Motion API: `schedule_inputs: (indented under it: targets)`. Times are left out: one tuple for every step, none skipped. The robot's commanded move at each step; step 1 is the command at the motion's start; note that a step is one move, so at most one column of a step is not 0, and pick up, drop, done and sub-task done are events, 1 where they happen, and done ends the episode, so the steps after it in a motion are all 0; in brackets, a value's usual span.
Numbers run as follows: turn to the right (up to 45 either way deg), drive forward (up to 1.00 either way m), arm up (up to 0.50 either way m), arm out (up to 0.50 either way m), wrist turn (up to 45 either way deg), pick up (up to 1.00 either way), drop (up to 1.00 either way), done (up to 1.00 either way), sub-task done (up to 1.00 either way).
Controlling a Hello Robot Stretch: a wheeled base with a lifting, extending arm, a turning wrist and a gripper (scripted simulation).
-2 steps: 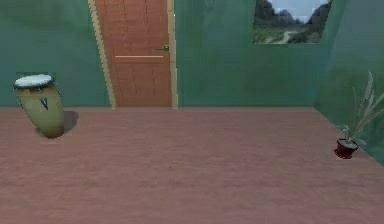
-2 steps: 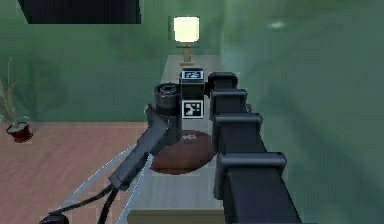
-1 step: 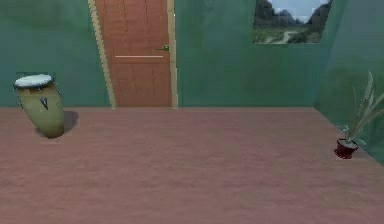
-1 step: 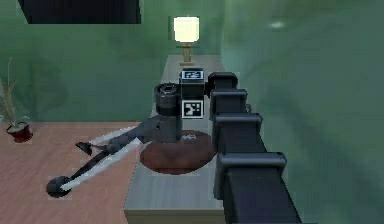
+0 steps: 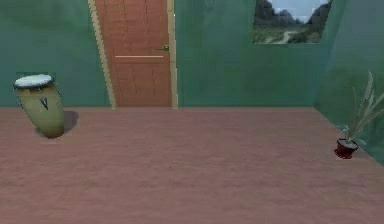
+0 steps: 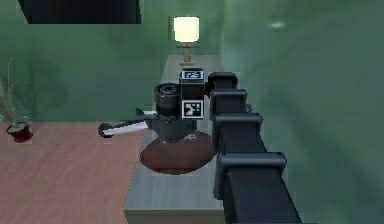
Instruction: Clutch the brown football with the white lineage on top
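A brown oval thing (image 6: 180, 156) lies on a grey tabletop (image 6: 165, 203) in the arm side view; I see no white marks on it. The dark arm (image 6: 240, 150) reaches up from the bottom edge over that table. The gripper (image 6: 108, 128) sticks out to the left from its dark body (image 6: 165, 108), just above the brown oval's left end, with its thin fingers past the table's left edge over the pink floor. I cannot tell whether it holds anything, nor whether it touches the brown oval.
A lit table lamp (image 6: 185, 30) stands at the table's far end against the green wall. A potted plant (image 6: 14, 125) stands on the floor at left. Ahead are a wooden door (image 5: 138, 52), a conga drum (image 5: 40, 104), a red-potted plant (image 5: 350, 140) and a landscape picture (image 5: 291, 20).
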Motion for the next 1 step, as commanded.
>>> schedule_inputs:
  targets:
    - [0.0, 0.00, 0.00, 0.00, 39.0, 0.00, 0.00, 0.00, 0.00]
